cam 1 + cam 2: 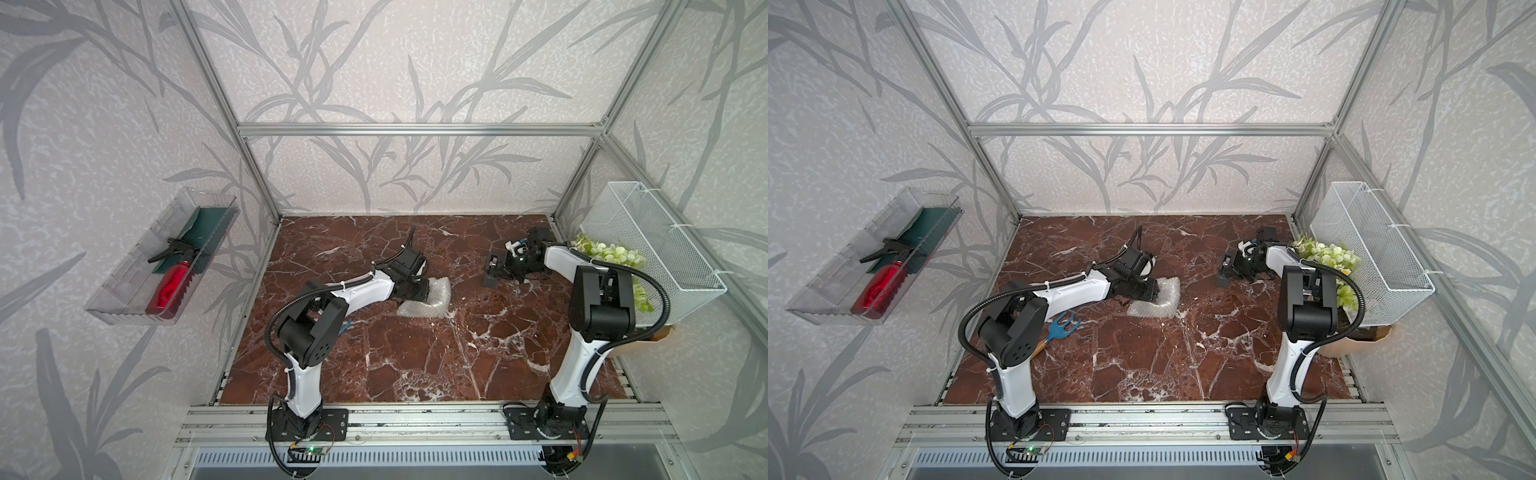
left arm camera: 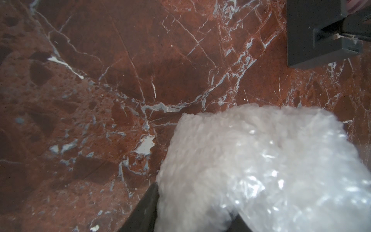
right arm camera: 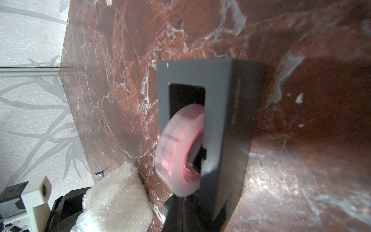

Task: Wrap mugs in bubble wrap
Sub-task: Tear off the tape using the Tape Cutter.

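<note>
The bubble wrap (image 1: pixel 428 300) (image 1: pixel 1158 300) lies bundled into a lump near the middle of the red marble table (image 1: pixel 415 357). The mug is hidden, presumably inside it. My left gripper (image 1: pixel 419 291) (image 1: pixel 1151 291) (image 2: pixel 194 211) is shut on the near end of the bubble wrap (image 2: pixel 261 170), with a dark finger on each side. My right gripper (image 1: pixel 500 268) (image 1: pixel 1230 270) (image 3: pixel 184 217) is at a dark grey tape dispenser (image 1: pixel 492 277) (image 3: pixel 230 120) at the back right. It is shut just below the pinkish tape roll (image 3: pixel 180 150), and a thin pale strip runs between its fingers.
On the left wall, a clear tray (image 1: pixel 124 299) holds a red spray bottle (image 1: pixel 170 286). A white wire basket (image 1: pixel 656 249) and a green-and-white plant (image 1: pixel 615 253) stand at the right edge. A blue fork-like tool (image 1: pixel 1063 326) lies by the left arm's elbow.
</note>
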`<state>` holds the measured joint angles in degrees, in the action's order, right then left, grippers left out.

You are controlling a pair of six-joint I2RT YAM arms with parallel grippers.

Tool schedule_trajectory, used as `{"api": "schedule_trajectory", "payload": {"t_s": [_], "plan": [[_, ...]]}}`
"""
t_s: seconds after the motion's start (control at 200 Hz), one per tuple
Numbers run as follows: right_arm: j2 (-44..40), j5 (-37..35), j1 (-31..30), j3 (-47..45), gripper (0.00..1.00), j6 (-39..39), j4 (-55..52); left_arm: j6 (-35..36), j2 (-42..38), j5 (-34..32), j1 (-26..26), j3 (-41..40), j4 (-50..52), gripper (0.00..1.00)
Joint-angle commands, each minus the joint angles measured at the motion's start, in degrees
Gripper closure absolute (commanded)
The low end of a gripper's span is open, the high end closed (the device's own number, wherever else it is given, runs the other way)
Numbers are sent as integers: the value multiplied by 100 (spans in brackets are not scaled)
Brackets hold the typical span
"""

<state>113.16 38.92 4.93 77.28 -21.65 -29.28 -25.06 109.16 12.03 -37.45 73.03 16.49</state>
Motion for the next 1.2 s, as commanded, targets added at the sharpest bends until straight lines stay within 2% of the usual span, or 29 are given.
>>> {"api": "schedule_trajectory", "payload": {"t_s": [0.0, 1.195], "plan": [[-280, 240, -4, 7, 100, -50, -40, 33, 167, -52, -52, -27, 410, 58], [-438, 616, 70, -63, 100, -361, 174, 35, 161, -47, -57, -46, 413, 58]]}}
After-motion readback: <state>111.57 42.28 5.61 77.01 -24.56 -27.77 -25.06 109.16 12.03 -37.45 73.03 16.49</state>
